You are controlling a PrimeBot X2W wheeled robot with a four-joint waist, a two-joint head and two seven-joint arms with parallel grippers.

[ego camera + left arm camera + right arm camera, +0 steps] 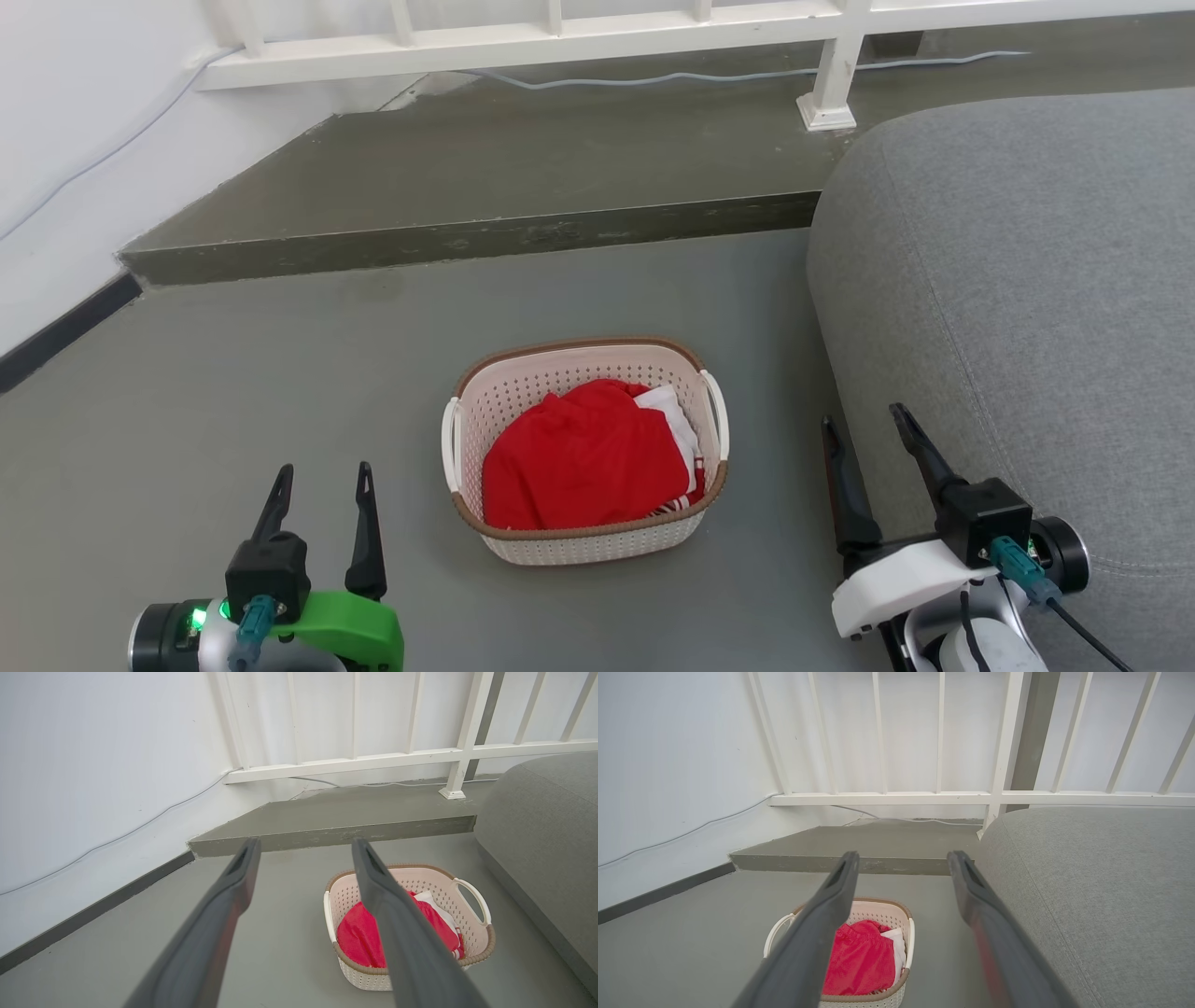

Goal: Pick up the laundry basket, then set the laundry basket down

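The laundry basket (560,551) stands on the grey floor in the middle of the head view, cream-white and perforated with a brown rim, two white side handles, and red and white cloth inside. It also appears in the left wrist view as the laundry basket (472,926) and in the right wrist view as the laundry basket (896,917). My left gripper (322,476) hangs open to the basket's left, apart from it. To the basket's right my right gripper (864,415) is open too, holding nothing. Left gripper (303,847) and right gripper (901,858) both show spread fingers.
A grey sofa (1027,299) rises close on the right, beside my right gripper. A raised concrete step (467,238) runs across behind the basket, with a white railing (831,84) and a cable on it. A white wall (56,140) with a dark baseboard lies left.
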